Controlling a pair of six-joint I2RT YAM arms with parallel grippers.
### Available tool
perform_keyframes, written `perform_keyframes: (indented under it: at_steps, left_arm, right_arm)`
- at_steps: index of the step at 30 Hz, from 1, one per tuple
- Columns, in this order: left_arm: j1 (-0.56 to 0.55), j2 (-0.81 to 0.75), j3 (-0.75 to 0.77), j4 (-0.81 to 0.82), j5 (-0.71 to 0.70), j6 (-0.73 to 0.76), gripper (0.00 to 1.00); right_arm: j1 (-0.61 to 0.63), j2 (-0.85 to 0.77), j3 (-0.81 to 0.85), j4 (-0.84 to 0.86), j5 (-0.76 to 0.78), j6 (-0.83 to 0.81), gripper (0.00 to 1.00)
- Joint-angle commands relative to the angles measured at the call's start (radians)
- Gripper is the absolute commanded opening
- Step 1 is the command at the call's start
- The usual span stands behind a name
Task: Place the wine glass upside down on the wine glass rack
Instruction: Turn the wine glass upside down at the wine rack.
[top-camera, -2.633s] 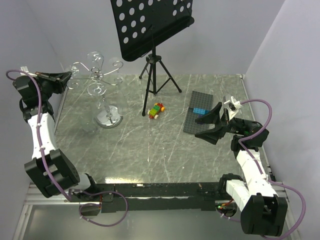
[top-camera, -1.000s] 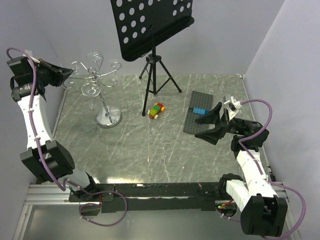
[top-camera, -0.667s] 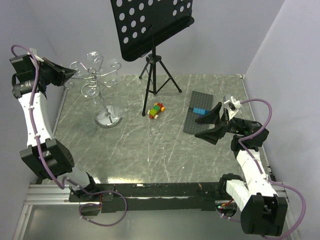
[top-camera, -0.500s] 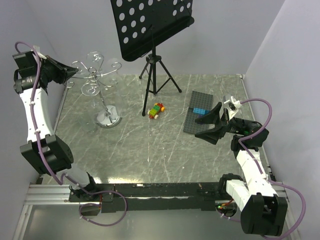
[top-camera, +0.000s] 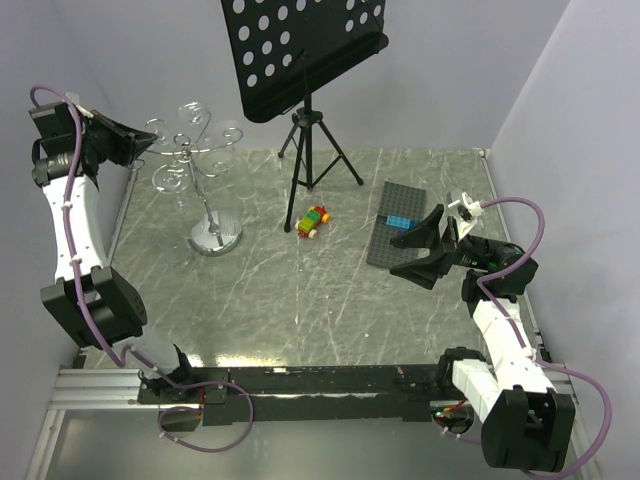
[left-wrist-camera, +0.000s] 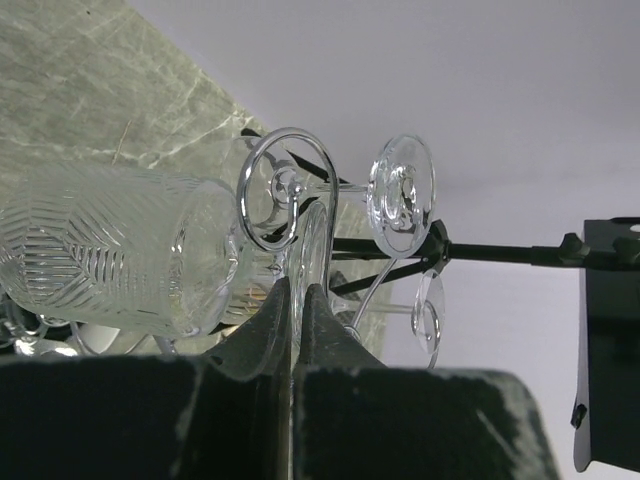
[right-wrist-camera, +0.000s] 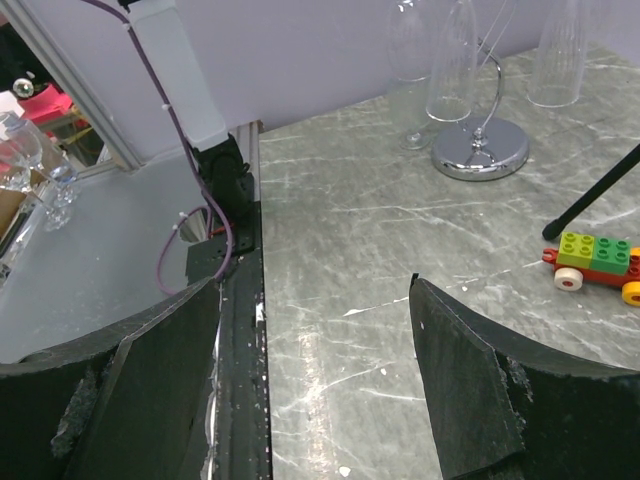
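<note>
Chrome wine glass rack (top-camera: 217, 237), one; left claw (left-wrist-camera: 293, 290) closed, right claw (right-wrist-camera: 315, 283) gaping.

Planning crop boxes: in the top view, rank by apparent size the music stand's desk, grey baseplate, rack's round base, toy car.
1. music stand's desk (raised toward the camera, which inflates it)
2. grey baseplate
3. rack's round base
4. toy car
</note>
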Motion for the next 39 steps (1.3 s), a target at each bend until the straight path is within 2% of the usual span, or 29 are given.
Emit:
perform_keyframes:
  at_steps: [1, 9, 20, 39]
  left_arm:
    - [0.016, -0.093, -0.06, 0.228, -0.026, -0.108, 0.01]
    - [0.035, -0.153, -0.227, 0.441, 0.015, -0.27, 0.01]
    - [0.036, -0.129, -0.279, 0.593, 0.046, -0.405, 0.01]
    - [0.061, -0.139, -0.325, 0.692, -0.089, -0.497, 0.01]
  right_arm:
    - [-0.006, -0.002, -0.004, 0.055, -0.066, -0.013, 0.83]
    - [-0.006, -0.002, -0.005, 0.038, -0.065, -0.026, 0.83]
    - [-0.006, -0.001, -0.004, 0.018, -0.063, -0.043, 0.82]
    - [-0.008, 0.004, -0.005, 0.006, -0.063, -0.054, 0.82]
